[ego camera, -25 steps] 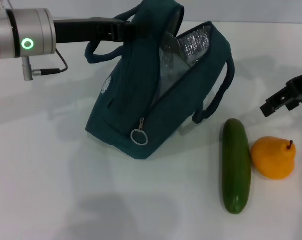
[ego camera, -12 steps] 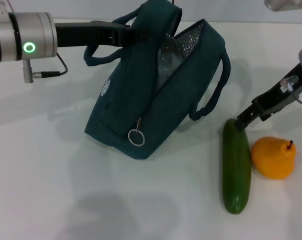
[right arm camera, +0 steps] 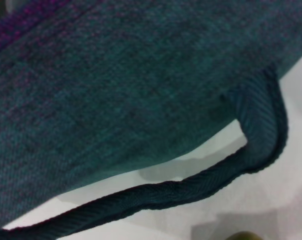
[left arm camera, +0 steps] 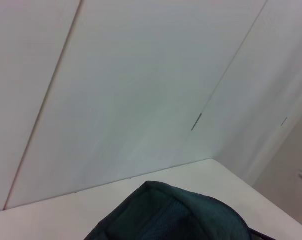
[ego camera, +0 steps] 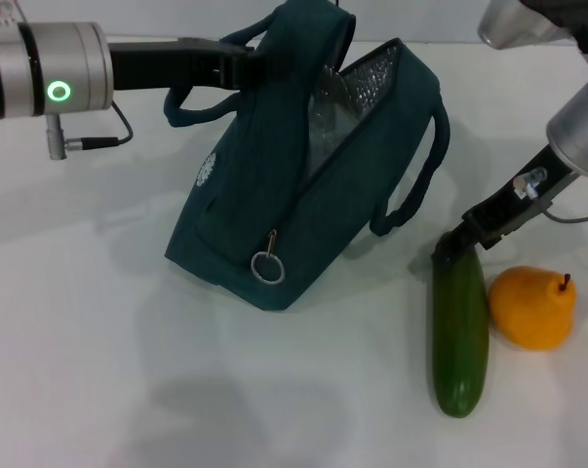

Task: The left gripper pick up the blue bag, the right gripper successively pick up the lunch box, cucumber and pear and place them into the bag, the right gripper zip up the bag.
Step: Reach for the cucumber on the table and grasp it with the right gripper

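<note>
Desk: plain white, matte surface, fills nearly the whole head view. Soft grey shadows lie on it; light even and diffuse, no hard glare. Far edge of the desk visible in the left wrist view, meeting a pale wall. Wall made of large flat white panels with thin dark seams running diagonally. Floor not visible. No windows seen.
</note>
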